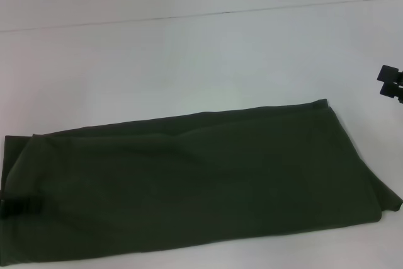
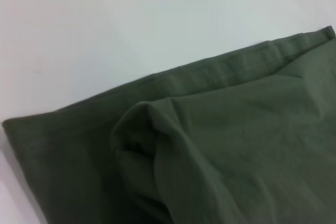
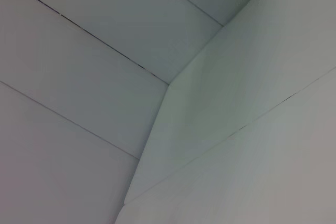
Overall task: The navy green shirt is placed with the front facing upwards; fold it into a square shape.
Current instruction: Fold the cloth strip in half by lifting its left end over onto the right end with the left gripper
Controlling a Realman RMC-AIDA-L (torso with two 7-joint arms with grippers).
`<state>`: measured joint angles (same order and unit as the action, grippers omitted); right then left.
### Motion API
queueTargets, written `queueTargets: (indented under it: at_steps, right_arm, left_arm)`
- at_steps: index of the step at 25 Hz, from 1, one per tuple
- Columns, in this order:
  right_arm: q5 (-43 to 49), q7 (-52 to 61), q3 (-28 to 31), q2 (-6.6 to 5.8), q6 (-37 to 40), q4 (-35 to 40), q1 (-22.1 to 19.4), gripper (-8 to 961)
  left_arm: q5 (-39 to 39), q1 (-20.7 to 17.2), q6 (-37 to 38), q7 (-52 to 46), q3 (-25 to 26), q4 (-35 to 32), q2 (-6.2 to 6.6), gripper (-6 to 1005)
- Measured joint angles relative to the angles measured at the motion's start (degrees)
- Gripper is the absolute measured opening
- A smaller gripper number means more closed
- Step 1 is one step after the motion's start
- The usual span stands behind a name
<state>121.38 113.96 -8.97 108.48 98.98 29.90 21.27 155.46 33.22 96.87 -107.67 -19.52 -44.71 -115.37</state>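
The navy green shirt [image 1: 201, 184] lies on the white bench [image 1: 189, 55] in front of me, folded into a long band running from my left side across to my right, plain green side up. My right hand [image 1: 391, 83] sits at the far right edge of the bench, apart from the cloth; I cannot tell whether it is released or clenched. My left hand is at the left edge of my view; its wrist camera looks at a folded corner of the shirt [image 2: 210, 145].
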Motion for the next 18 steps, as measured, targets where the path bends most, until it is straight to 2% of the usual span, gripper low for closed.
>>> queueTargets:
  at_steps: [9, 12, 15, 18]
  right_arm:
    - [0.4, -0.46, -0.84, 0.65, -0.91, -0.07, 0.53, 890]
    - [0.42, -0.18, -1.42, 1.36, -3.02, -0.24, 0.56, 890]
    - [0.39, -0.39, -1.52, 2.4, -4.57, -0.31, 0.89, 781]
    - [0.47, -0.5, -1.89, 2.78, -4.85, -0.31, 1.29, 671]
  left_arm:
    - [-2.95, -0.52, 1.34, 0.55, 0.6, -0.3, 0.29, 42]
    - [-3.16, -0.83, 1.42, 0.61, 0.7, -0.62, 0.33, 42]
    - [-3.19, -1.2, 1.52, 0.96, 1.0, -0.89, 0.33, 42]
    - [-3.21, -1.53, 1.61, 1.25, 1.17, -0.91, 0.32, 42]
